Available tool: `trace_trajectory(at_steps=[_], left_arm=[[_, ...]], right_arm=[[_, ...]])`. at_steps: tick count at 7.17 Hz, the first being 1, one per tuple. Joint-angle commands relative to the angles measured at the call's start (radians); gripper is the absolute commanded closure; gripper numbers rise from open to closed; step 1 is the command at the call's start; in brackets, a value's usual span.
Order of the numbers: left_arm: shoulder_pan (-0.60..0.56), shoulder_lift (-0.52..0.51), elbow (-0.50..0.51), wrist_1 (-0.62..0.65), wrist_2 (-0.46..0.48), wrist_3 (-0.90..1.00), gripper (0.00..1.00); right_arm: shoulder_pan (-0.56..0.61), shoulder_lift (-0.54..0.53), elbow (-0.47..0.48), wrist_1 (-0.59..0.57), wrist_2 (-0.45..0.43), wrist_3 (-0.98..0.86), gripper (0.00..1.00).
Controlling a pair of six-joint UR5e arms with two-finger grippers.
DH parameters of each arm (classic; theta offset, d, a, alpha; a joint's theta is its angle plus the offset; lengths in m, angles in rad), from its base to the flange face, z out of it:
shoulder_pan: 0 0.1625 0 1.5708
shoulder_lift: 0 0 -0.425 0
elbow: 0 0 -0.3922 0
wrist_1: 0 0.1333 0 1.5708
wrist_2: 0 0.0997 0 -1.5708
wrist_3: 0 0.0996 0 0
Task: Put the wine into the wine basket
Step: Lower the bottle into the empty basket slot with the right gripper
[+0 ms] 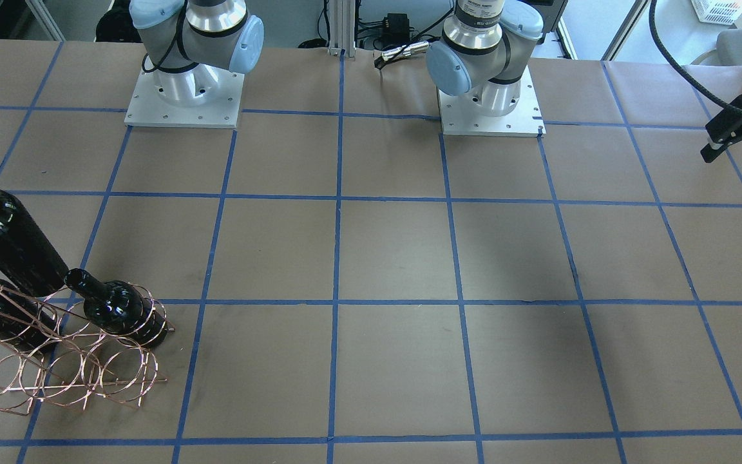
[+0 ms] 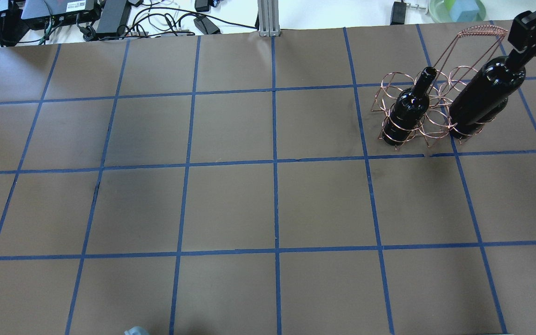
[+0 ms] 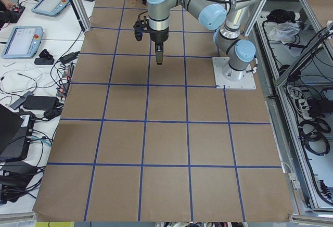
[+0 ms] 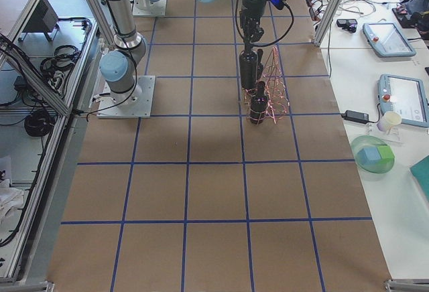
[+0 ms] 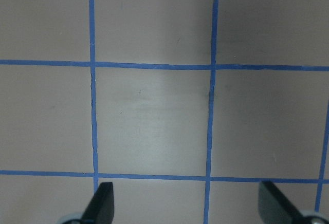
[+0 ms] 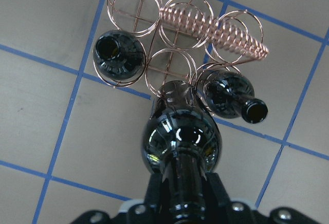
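Right gripper (image 6: 184, 190) clamped on the neck of the wine bottle (image 6: 182, 136), fingers pressed to either side of the glass, nothing else in the grasp. Carries it upright by the neck, base down, presumably for a straight drop through one ring of the wine basket (image 6: 205, 23). Hangs at the basket's near row, seemingly lined up with the vacant middle loop (image 6: 169, 70). No telling about the base, in the wire or above it: hidden under the shoulders in the wrist view, merely overlapping the basket in the outer views.

Flanking that loop: first seated bottle (image 6: 118, 54) at one end of the row, second seated bottle (image 6: 226, 88) at the other, both standing in their rings, necks up. Leaves little room between the two glass bodies, so probably calls for a plumb, centred descent. Risks a knock against either neighbour or a snag on thin wire. Just behind the target loop, over the basket's middle, coiled handle (image 6: 241, 41) on its tall frame, close to the held bottle's shoulder.

Left gripper (image 5: 188, 206) well apart from the basket, fingers spread wide, holding nothing, pointing down at bare brown paper (image 5: 154, 121) crossed by blue tape lines (image 5: 154, 65). Apparently parked out of the way. Beyond the basket, off the paper's edge, green dish (image 2: 433, 9) with a blue block (image 2: 464, 7).
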Motion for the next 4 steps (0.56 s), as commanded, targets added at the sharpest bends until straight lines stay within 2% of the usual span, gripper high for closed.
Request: trace_trajectory(at_steps=[1, 4], left_arm=[[0.0, 0.0, 0.0, 0.0, 0.0, 0.0, 0.0], [0.0, 0.0, 0.0, 0.0, 0.0, 0.0, 0.0]], right_arm=[[0.003, 0.047, -0.015, -0.077, 0.003, -0.017, 1.0], [0.012, 0.081, -0.019, -0.094, 0.003, -0.017, 1.0]])
